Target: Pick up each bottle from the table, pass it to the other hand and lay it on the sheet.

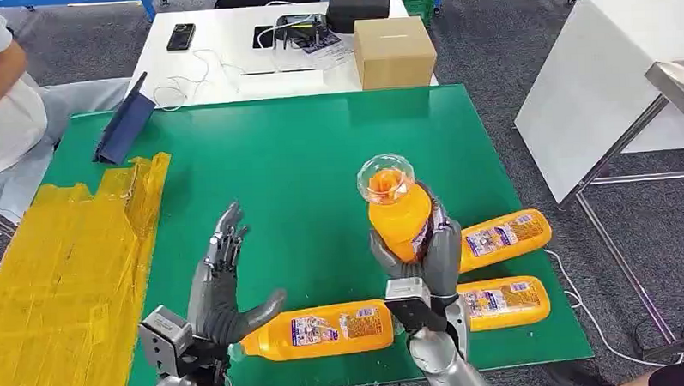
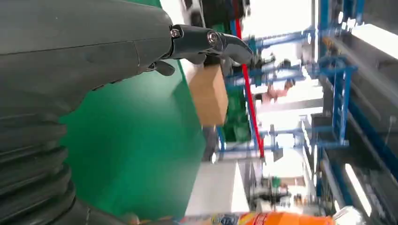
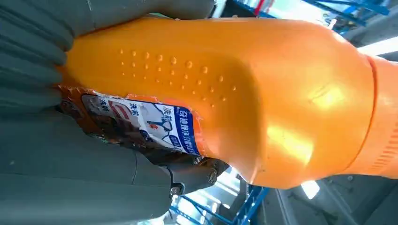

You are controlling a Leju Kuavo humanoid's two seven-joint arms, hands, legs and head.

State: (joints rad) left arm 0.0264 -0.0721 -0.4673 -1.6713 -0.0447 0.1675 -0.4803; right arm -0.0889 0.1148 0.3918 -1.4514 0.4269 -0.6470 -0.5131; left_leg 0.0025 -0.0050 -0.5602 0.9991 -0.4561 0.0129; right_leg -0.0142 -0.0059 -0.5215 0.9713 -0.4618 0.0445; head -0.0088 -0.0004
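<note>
While its dark fingers (image 1: 443, 241) wrap around the lower body of an orange bottle (image 1: 399, 210), the right hand (image 1: 420, 263) holds that bottle upright at lower centre of the head view, its clear cap (image 1: 384, 176) pointing up toward the camera. In the right wrist view the same bottle's dimpled orange side and blue-and-white label (image 3: 155, 124) lie pressed against the grey fingers.

To the left of it in the head view, the left hand (image 1: 224, 287) holds nothing: its fingers (image 1: 227, 236) are stretched straight and apart, thumb out to the side, palm turned toward the held bottle. The left wrist view shows one dark finger (image 2: 211, 42) extended over the green table (image 2: 136, 140).

Three more orange bottles lie on their sides along the lower edge of the green table (image 1: 303, 151): one (image 1: 322, 329) just below the two hands, touching or nearly touching the left thumb; one (image 1: 503, 237) right of the right hand; and one (image 1: 501, 301) below that, near the table's lower right corner.

A yellow sheet (image 1: 66, 271) covers the table's left side, bare of bottles. Above it, at upper left, a dark blue folder-like object (image 1: 123, 128) rests at the table edge. Beyond, a white table (image 1: 230, 51) carries a cardboard box (image 1: 394, 52), a phone (image 1: 181, 36) and cables. A person in white (image 1: 0, 93) sits at the far left edge.
</note>
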